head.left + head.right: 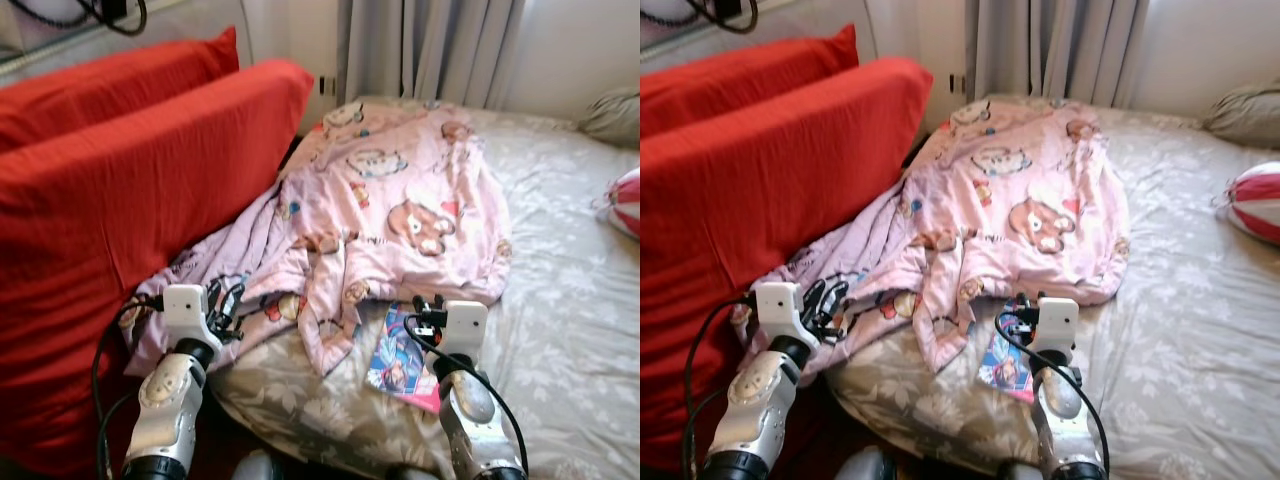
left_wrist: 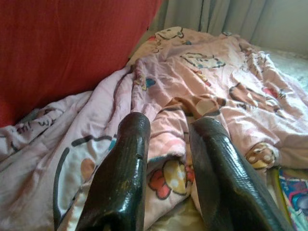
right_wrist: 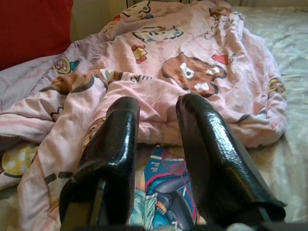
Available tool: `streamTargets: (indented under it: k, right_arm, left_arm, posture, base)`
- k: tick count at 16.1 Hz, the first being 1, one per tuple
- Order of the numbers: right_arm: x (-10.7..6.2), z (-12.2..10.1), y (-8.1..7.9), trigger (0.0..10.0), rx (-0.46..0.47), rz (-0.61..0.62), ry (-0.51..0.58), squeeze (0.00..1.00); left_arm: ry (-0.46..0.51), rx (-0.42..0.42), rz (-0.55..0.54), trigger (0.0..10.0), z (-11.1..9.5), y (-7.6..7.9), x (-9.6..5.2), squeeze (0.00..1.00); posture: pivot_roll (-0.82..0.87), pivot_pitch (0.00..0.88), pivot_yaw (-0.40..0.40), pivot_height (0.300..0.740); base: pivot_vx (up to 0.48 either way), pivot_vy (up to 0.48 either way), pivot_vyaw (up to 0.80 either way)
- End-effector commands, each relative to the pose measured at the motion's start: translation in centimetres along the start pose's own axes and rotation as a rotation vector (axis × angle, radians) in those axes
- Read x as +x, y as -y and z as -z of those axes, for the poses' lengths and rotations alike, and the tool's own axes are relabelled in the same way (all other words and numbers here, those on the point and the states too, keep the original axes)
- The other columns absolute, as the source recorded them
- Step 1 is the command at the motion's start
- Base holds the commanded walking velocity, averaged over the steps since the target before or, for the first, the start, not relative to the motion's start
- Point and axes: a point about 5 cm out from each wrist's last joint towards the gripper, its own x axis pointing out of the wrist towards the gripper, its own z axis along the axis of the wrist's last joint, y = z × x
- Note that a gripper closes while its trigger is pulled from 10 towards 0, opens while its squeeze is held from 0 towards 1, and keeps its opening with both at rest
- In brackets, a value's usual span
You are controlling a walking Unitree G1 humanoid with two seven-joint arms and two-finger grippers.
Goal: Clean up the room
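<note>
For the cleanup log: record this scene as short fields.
place: bed with patterned grey sheet
blanket: pink cartoon blanket, crumpled, draped from the bed onto the red cushions
book: colourful book on the sheet, just in front of the blanket's edge
left claw: open, over the blanket's near edge
right claw: open, above the book
other: striped ball at the bed's right edge

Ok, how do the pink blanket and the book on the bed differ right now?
The pink blanket is large, crumpled and cartoon-printed, spreading from the red cushions across the bed; the book is small, flat and glossy, just in front of the blanket's edge. The blanket is soft cloth, the book stiff. Both lie on the bed.
</note>
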Motion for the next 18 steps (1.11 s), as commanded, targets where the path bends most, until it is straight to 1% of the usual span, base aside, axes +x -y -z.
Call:
streamTargets:
  k: [1,5,6,8,10,11,12,14,16,17,18]
  right_arm:
    - [0.0,0.3,0.0,10.0,0.006,0.017,-0.017,0.00]
    - [0.4,0.1,0.0,10.0,0.011,0.034,-0.020,0.00]
    - [0.4,0.3,0.2,10.0,0.011,0.046,-0.037,0.00]
    - [0.4,0.2,0.5,10.0,0.028,0.067,-0.023,0.00]
    - [0.6,0.4,0.5,10.0,0.027,0.064,-0.040,0.00]
    - [0.7,0.8,0.4,10.0,0.016,0.059,-0.086,0.00]
    - [0.9,1.9,0.5,10.0,-0.020,0.071,-0.186,0.00]
    - [1.1,2.0,0.5,10.0,0.022,0.071,-0.191,0.00]
    - [1.5,2.1,1.1,10.0,0.076,0.115,-0.236,0.00]
    - [1.5,2.5,1.5,10.0,0.071,0.132,-0.280,0.00]
    - [1.6,2.6,1.7,10.0,0.061,0.134,-0.292,0.00]
  left_arm:
    - [-0.010,0.002,0.005,10.0,0.1,-0.3,-0.4,0.00]
    - [-0.021,0.010,0.019,10.0,0.0,-0.4,-0.5,0.00]
    - [-0.024,0.013,0.021,10.0,0.0,-0.4,-0.5,0.00]
    - [-0.043,0.028,0.030,10.0,0.1,-0.5,-0.5,0.00]
    - [-0.046,0.028,0.032,10.0,0.0,-0.5,-0.7,0.00]
    - [-0.047,0.029,0.032,10.0,0.0,-0.5,-0.8,0.00]
    - [-0.048,0.036,0.032,10.0,0.0,-0.6,-0.9,0.00]
    - [-0.045,0.035,0.032,10.0,-0.1,-0.6,-1.1,0.00]
    - [-0.045,0.041,0.026,10.0,-0.4,-0.8,-1.3,0.00]
    - [-0.050,0.048,0.019,10.0,-0.4,-1.0,-1.3,0.00]
    - [-0.050,0.049,0.021,10.0,-0.5,-1.0,-1.3,0.00]
  posture:
    - [0.03,0.042,0.016,0.623]
    - [0.05,0.058,0.034,0.623]
    - [0.05,0.060,0.038,0.618]
    - [0.05,0.062,0.042,0.599]
    - [0.06,0.069,0.047,0.599]
    - [0.06,0.071,0.048,0.599]
    - [0.06,0.074,0.051,0.599]
    - [0.08,0.084,0.054,0.599]
    - [0.09,0.092,0.059,0.599]
    - [0.11,0.103,0.066,0.599]
    - [0.12,0.115,0.073,0.599]
  base:
    - [0.000,0.000,0.00]
    - [0.000,0.000,0.00]
    - [0.000,0.000,0.00]
    - [0.000,0.000,0.00]
    - [0.000,0.000,0.00]
    - [0.000,0.000,0.00]
    - [0.000,0.000,0.00]
    - [0.000,0.000,0.00]
    - [0.000,0.000,0.00]
    - [0.000,0.000,0.00]
    - [0.000,0.000,0.00]
